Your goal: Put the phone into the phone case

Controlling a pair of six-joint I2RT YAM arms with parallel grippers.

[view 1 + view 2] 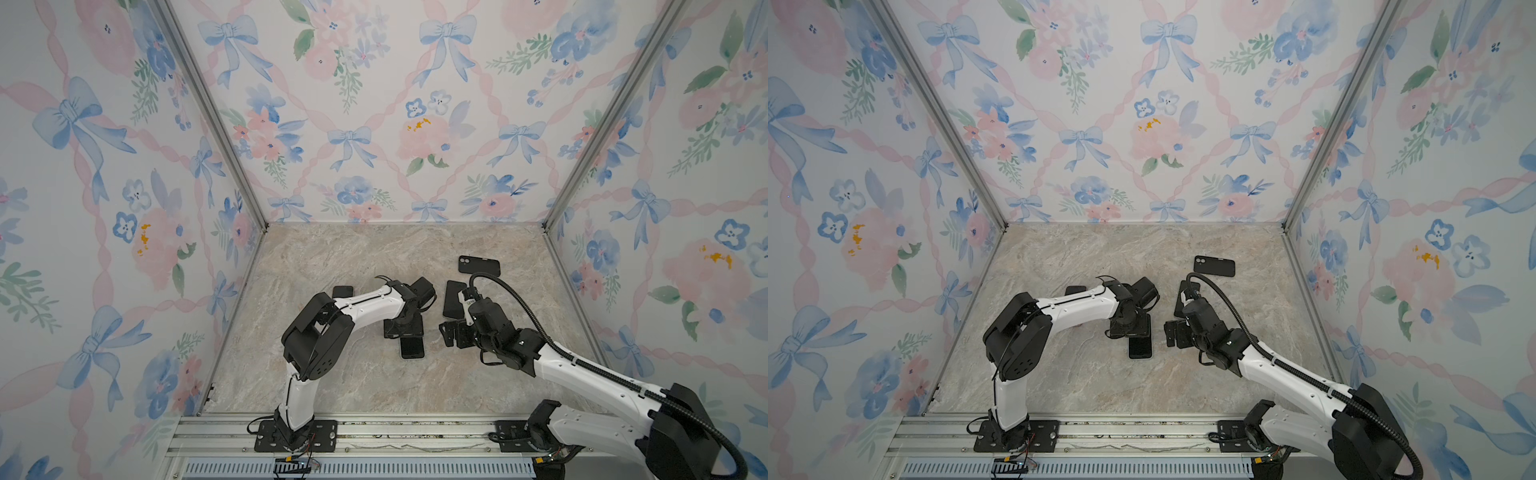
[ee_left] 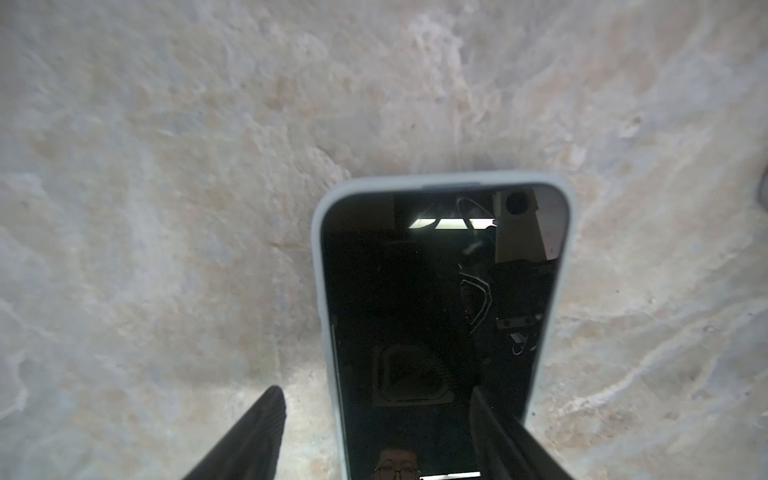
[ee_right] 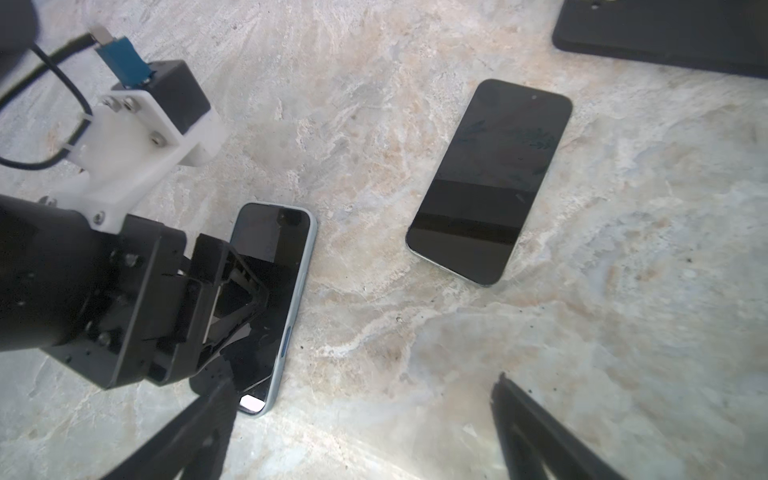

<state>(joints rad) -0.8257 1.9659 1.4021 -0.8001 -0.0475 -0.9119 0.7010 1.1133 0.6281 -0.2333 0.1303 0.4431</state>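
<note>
Phone (image 2: 440, 311), pale-rimmed, lies screen up on the table (image 1: 332, 257) beneath the parted fingers of the left gripper (image 2: 376, 390). The right gripper (image 3: 363, 381) gapes empty nearby; the black phone case (image 1: 478, 265) lies well apart

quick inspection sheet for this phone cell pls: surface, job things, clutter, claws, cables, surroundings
surface: marble-look tabletop, no spills seen
job's things: pale-rimmed phone lies flat, screen up; black phone case lies flat and apart from it, nearer the back wall
clutter: second dark phone flat, screen up; dark flat thing behind the left arm, mostly hidden
grippers: left claw open, low over the pale-rimmed phone; right claw open, holding nothing
cables: black conduit along the right arm; thin black cable at the left wrist camera
surroundings: floral wallpapered walls; metal rail in front
</note>
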